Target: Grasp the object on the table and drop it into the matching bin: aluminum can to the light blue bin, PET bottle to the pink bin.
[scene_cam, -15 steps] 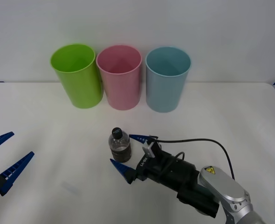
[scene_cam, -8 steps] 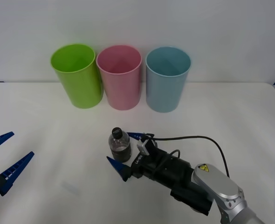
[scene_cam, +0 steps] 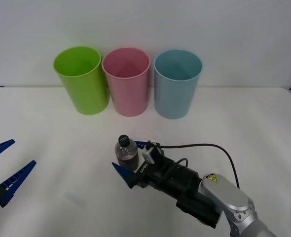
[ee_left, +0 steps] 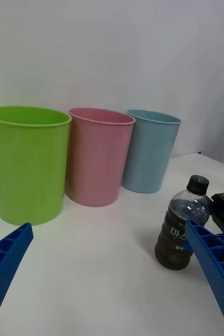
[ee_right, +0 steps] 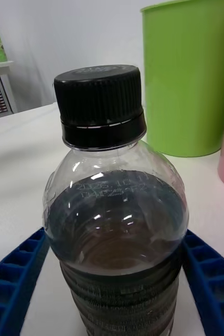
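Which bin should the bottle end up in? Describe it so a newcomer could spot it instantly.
Three tall cup-shaped bins stand in a row at the far edge of the white table. The pink bin is the middle one, between the lime green bin and the light blue bin.

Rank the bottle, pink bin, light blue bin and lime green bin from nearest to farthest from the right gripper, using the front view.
1. PET bottle, between the right gripper fingers.
2. Pink bin and light blue bin, at the back: too close to call.
3. Lime green bin, back left.
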`<act>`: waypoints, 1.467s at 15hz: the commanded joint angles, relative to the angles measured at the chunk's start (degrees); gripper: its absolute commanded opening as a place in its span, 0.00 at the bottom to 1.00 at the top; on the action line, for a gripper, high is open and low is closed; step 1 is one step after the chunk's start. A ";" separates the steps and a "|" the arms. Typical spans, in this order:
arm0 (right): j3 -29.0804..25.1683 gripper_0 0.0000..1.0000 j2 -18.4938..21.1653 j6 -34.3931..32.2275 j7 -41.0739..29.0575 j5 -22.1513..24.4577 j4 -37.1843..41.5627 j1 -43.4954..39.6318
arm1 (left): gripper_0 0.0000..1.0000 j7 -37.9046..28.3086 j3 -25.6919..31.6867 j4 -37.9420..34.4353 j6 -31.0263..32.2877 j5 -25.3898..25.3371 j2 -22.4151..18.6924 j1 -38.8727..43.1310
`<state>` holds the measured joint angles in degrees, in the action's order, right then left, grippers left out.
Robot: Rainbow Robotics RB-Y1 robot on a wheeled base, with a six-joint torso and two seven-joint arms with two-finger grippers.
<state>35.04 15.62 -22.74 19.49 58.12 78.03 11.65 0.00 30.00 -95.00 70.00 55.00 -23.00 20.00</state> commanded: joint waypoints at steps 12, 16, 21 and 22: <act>-0.33 0.00 3.02 -0.73 -1.64 -2.13 4.67 -0.75 | 1.00 0.00 0.00 0.00 0.00 0.00 0.00 0.00; -1.20 0.00 8.91 1.03 -8.59 -3.01 14.25 -3.83 | 1.00 0.00 0.00 0.00 0.00 0.00 0.00 0.00; -5.07 0.00 14.71 2.26 -15.79 -3.01 24.62 -7.52 | 1.00 0.00 0.00 0.00 0.00 0.00 0.00 0.00; -6.21 0.00 15.23 2.26 -17.02 -2.92 25.77 -7.61 | 1.00 0.00 0.00 0.00 0.00 0.00 0.00 0.00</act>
<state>29.67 30.41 -20.50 3.38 55.13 102.90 4.13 0.00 30.00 -95.00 70.00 55.00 -23.00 20.00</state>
